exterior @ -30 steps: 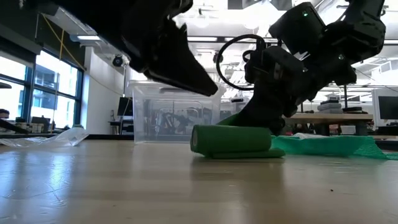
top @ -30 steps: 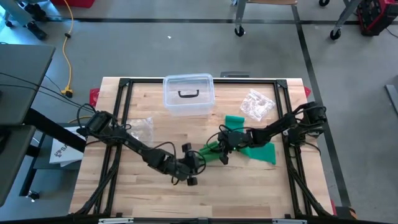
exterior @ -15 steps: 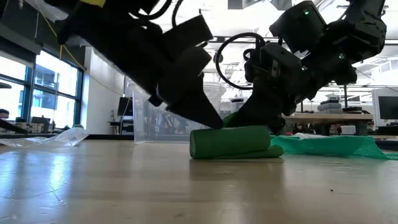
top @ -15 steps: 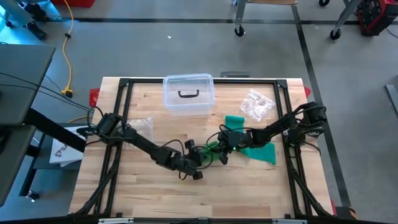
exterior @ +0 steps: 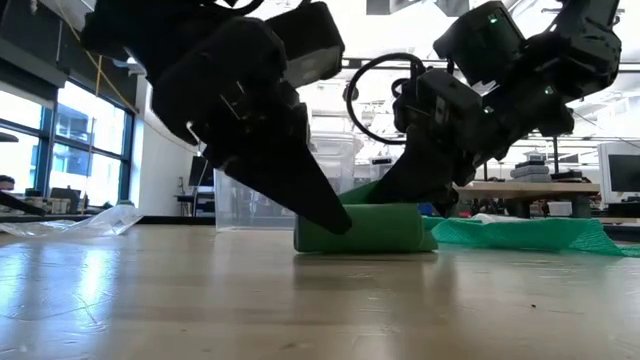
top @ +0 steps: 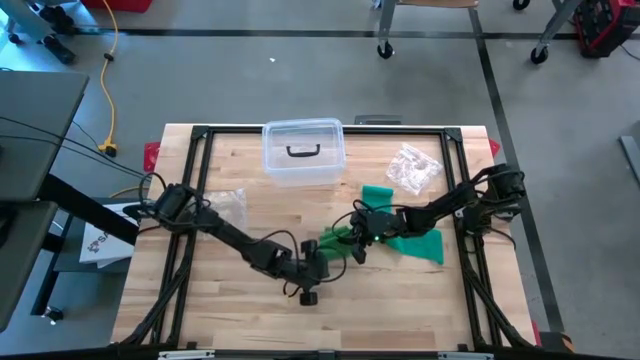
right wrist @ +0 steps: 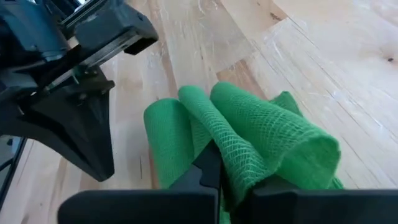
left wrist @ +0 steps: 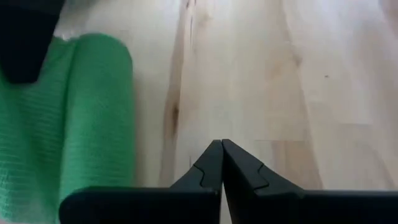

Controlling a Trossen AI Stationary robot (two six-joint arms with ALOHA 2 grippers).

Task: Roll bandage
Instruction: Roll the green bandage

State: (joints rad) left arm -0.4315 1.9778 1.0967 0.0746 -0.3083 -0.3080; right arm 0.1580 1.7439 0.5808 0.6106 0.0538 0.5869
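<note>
Bandage: green mesh bandage (top: 385, 240) lying near the middle of the table (top: 420, 300), in front of the clear lidded box (top: 302, 152).
Progress: partly done, I judge. One end is wound into a short fat roll (exterior: 365, 228); a long loose tail (top: 420, 245) lies spread flat on the side of the roll away from my left gripper, so most of the winding is left.
Look: soft open netting, bright green; the roll lies on its side, slightly flattened, its layers not very tight.
Left gripper: my left gripper (exterior: 335, 222) is clenched on nothing, its tips down at the table and a little clear of the roll.
Right gripper: my right gripper (right wrist: 217, 168) is closed, pinching a bunched fold of the bandage just behind the roll.
Nearby: crumpled clear wrapper (top: 414, 167) beside the box.
</note>
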